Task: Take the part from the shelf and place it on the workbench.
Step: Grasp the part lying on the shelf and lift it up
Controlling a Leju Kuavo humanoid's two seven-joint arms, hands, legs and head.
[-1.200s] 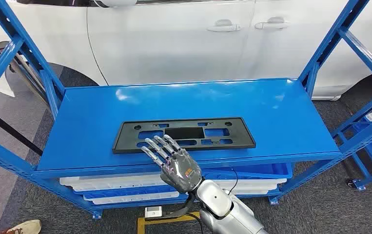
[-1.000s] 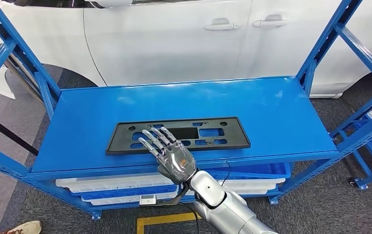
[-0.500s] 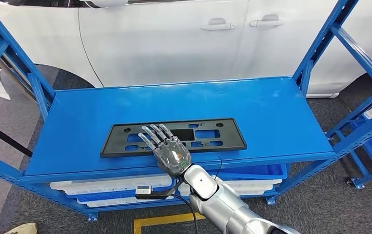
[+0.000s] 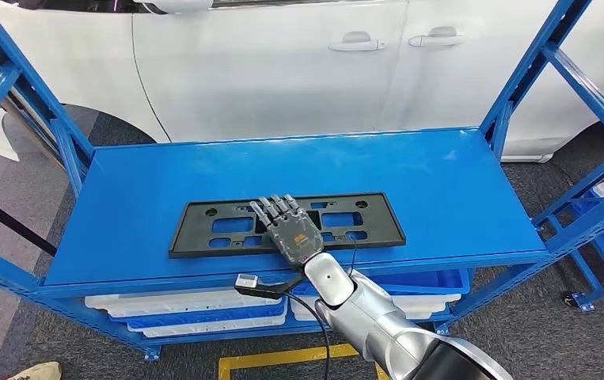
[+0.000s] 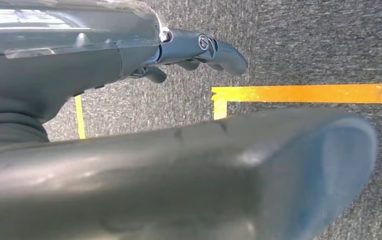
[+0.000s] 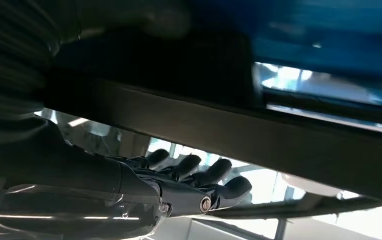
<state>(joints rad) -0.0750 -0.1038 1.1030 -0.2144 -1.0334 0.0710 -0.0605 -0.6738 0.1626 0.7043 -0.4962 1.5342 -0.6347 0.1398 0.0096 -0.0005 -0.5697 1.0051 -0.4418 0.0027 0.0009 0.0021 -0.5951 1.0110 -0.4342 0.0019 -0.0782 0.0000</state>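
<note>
Though perhaps touching, white car (image 4: 283,71) behind shelf (image 4: 441,182).

A white car (image 4: 298,63) with two chrome-toned door handles stood side-on along the far side of the scene, its glossy door panels catching soft, even light. In front of it rose a bright blue metal rack (image 4: 520,87) with slanted uprights at both ends. Long white and blue plastic trays (image 4: 188,305) sat on the rack's lower level. The floor was dark grey speckled carpet (image 4: 13,332), marked near the front by a line of yellow tape (image 4: 283,358). A light-coloured shoe (image 4: 33,371) of a person showed at the lower left corner.
</note>
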